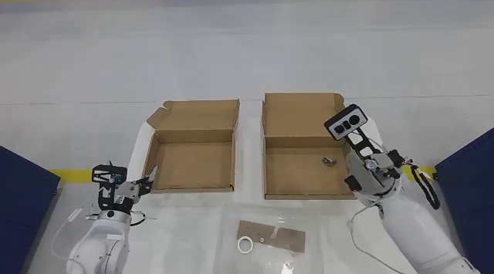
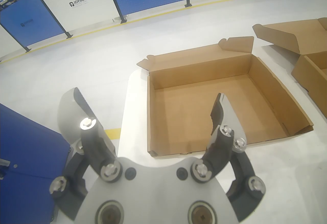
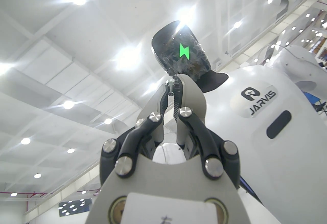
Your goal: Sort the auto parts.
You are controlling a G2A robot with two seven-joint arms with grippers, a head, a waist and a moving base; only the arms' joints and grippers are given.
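Two open cardboard boxes stand side by side on the white table. The left box (image 1: 193,164) (image 2: 204,112) is empty. The right box (image 1: 297,167) (image 2: 310,73) has one small metal part (image 1: 329,160) on its floor. My left gripper (image 1: 147,180) (image 2: 147,97) hangs open with nothing in it, just off the left box's near left corner. My right arm (image 1: 370,175) is at the right box's right side, wrist turned upward. In the right wrist view my right gripper (image 3: 174,81) is shut on a small metal part (image 3: 170,89).
A clear plastic tray (image 1: 270,239) lies at the table's front middle, with a white ring (image 1: 245,245), a brown card (image 1: 272,234) and small parts in it. Both boxes' lids (image 1: 197,116) stand open at the back. Blue panels flank the table.
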